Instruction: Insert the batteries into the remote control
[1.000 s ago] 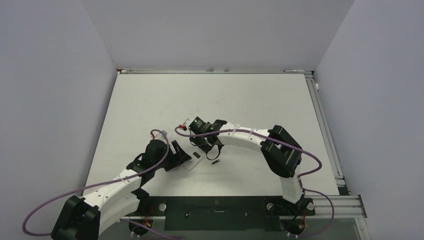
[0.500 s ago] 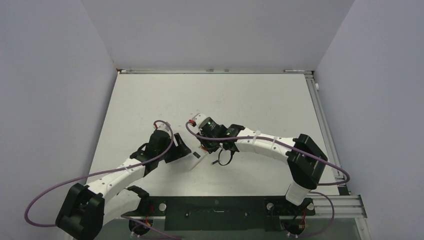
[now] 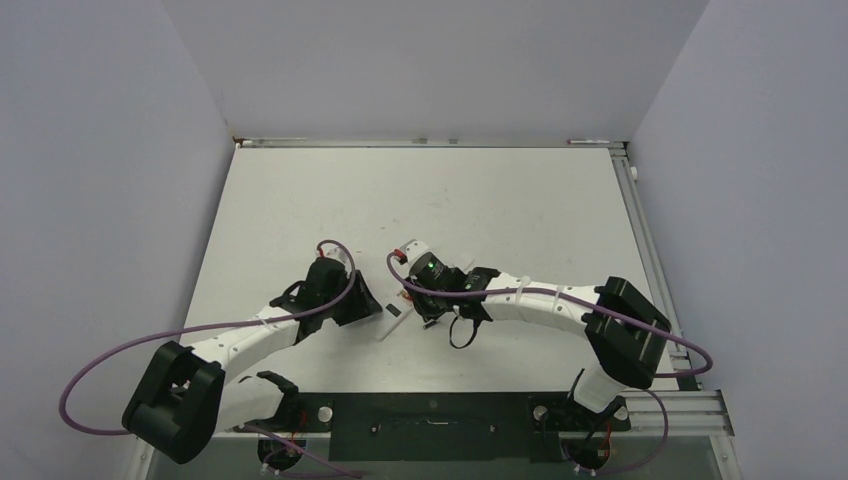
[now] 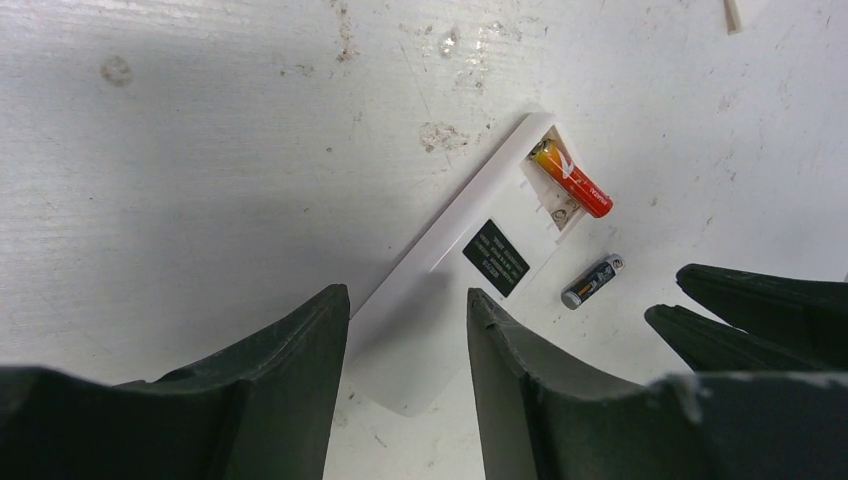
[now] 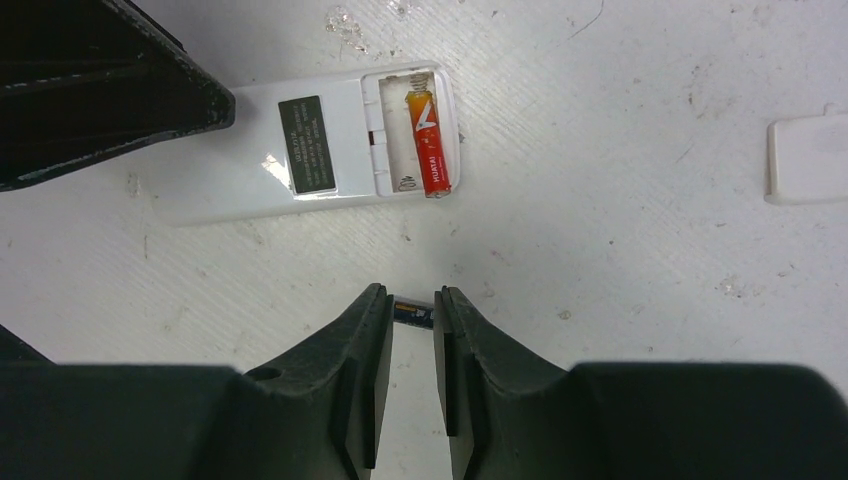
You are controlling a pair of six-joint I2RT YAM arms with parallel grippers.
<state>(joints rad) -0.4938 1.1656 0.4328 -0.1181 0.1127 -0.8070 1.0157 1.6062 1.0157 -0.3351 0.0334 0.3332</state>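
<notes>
Remote (image 4: 470,250): it lies back up on the table (image 4: 200,150), with the compartment uncovered.
Red battery (image 4: 572,178): it is in the slot at the remote's end.
Dark battery (image 4: 592,282): it lies loose on the table, just beside the remote.
Left end effector (image 4: 408,297): in the last second it has narrowed around the remote's plain end. We cannot tell if it presses yet.
Right end effector (image 5: 411,291): it has come over the dark battery. Its fingers stand slightly apart and pinch nothing.
Meaning: we judge the left one will soon steady the remote. The right one can then pick up the second battery, so half of the loading remains.
</notes>
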